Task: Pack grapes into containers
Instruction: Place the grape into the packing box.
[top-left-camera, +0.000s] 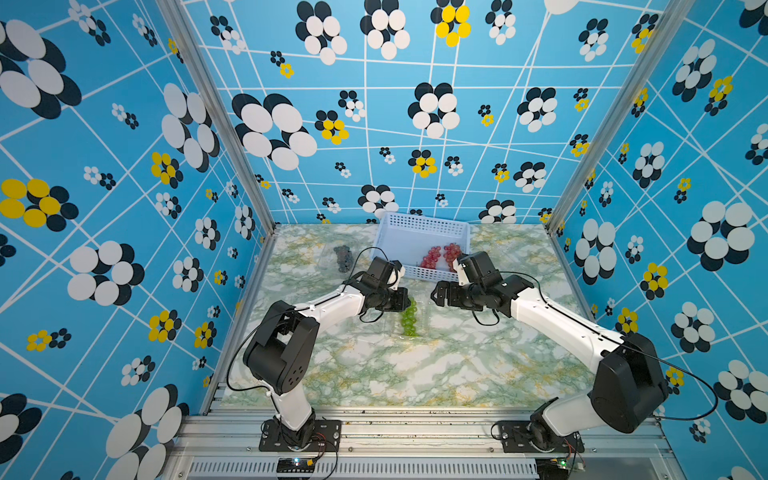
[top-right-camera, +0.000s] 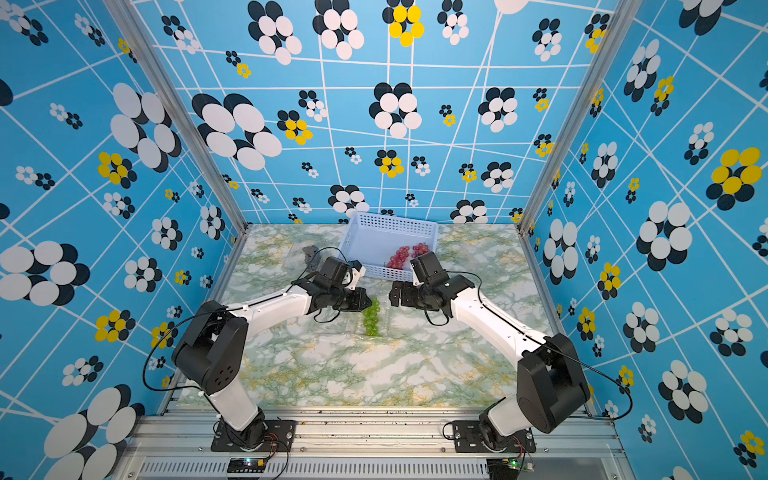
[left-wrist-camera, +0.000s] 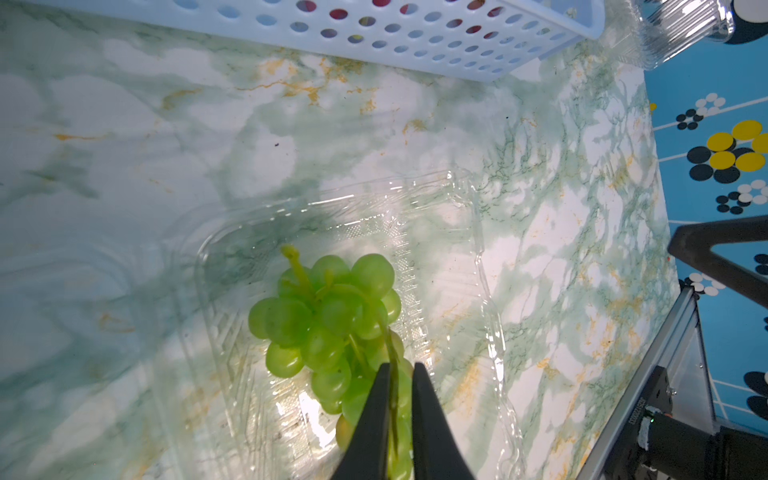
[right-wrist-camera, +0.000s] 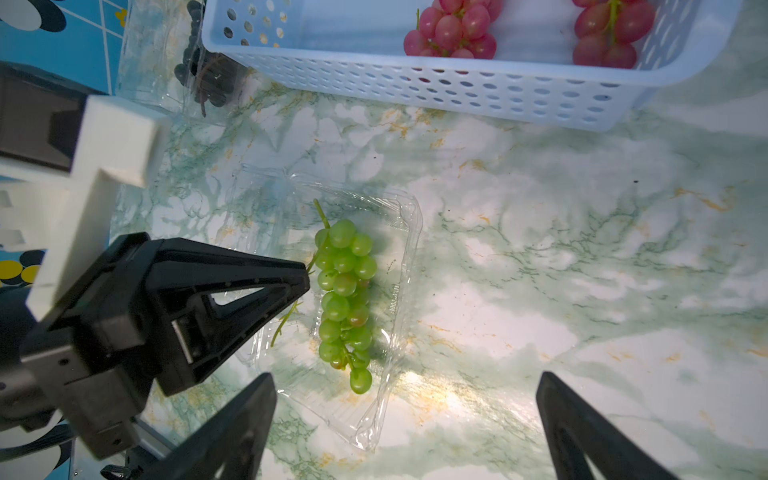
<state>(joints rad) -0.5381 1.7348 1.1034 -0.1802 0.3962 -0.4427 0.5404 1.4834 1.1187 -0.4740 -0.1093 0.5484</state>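
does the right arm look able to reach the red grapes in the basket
Probably yes: the right tool is open and empty, and the red grapes lie uncovered in the open-topped basket close by.

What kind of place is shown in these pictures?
Probably a robot lab test cell: left arm and right arm bolted to a metal rail, blue patterned walls in an aluminium frame, a marble-look tabletop.

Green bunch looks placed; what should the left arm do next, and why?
Probably open the left gripper wider and lift clear: the green grapes already lie inside the clear container, and the jaws look only slightly parted around the stem.
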